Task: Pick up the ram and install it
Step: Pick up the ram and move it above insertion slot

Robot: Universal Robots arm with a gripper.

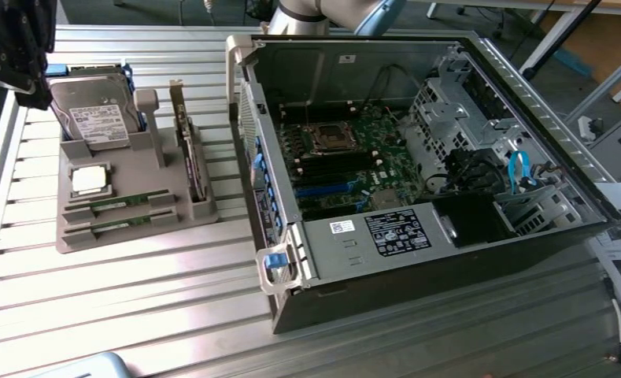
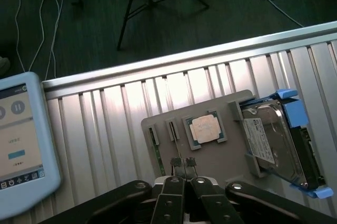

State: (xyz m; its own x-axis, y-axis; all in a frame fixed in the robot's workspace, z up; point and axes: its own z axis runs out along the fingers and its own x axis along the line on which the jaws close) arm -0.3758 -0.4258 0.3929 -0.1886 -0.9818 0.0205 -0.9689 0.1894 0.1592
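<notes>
No wording legible anywhere, white printed label on the hard drive (image 1: 98,122) too fine to read, black sticker (image 1: 397,233) and small white sticker (image 1: 341,227) on the computer case (image 1: 321,303) unreadable, pendant screen (image 2: 18,134) showing a two-bar pause symbol and blurred characters

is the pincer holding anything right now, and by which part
Nothing is held. The pincer is shut with nothing between its tips, and both ram sticks lie in their slots on the grey tray.
</notes>
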